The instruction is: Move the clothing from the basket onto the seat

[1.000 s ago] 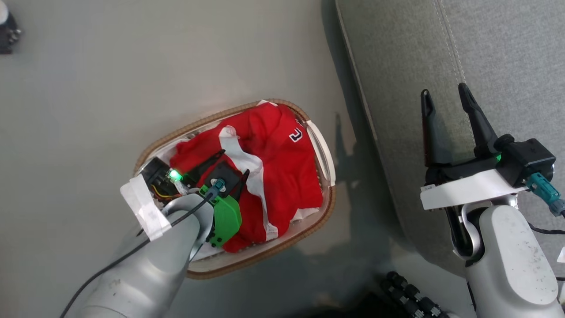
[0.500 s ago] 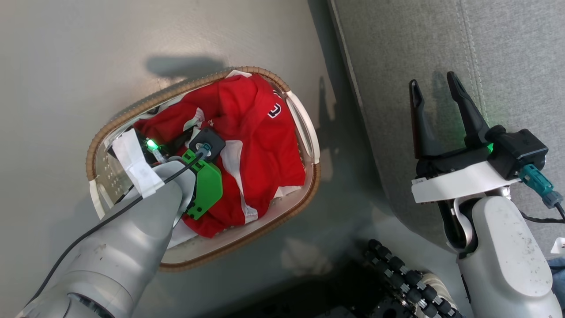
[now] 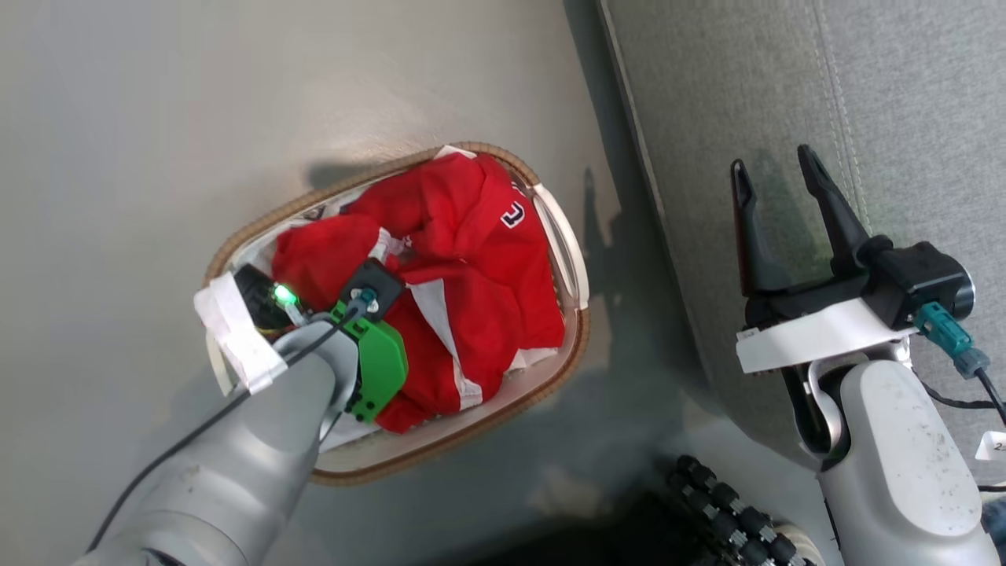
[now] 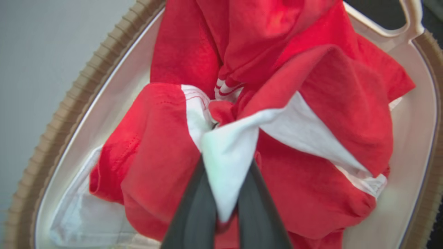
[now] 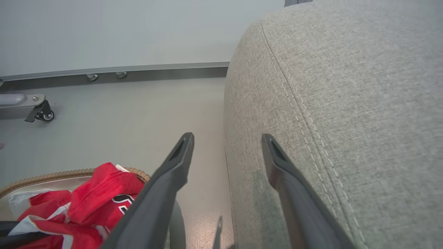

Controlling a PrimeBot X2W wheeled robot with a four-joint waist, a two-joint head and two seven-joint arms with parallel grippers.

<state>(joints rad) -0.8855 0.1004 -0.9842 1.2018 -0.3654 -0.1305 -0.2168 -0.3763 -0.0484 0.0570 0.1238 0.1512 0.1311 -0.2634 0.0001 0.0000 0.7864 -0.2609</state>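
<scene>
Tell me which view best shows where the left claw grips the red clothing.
The left wrist view: it looks straight at the left claw, shut on a white stripe of the clothing inside the basket. In the head view the left arm covers the pinch. The right wrist view catches the clothing's edge, too far to judge.

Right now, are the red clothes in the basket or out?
In. The clothing lies bunched inside the basket, none on the seat.

The clothing [image 4: 159,155] is soft matt cloth. The basket [image 4: 74,107] has smooth white plastic walls and a ribbed woven rim. The seat [image 5: 346,86] is coarse grey fabric, the floor [image 3: 196,118] smooth and slightly glossy.
</scene>
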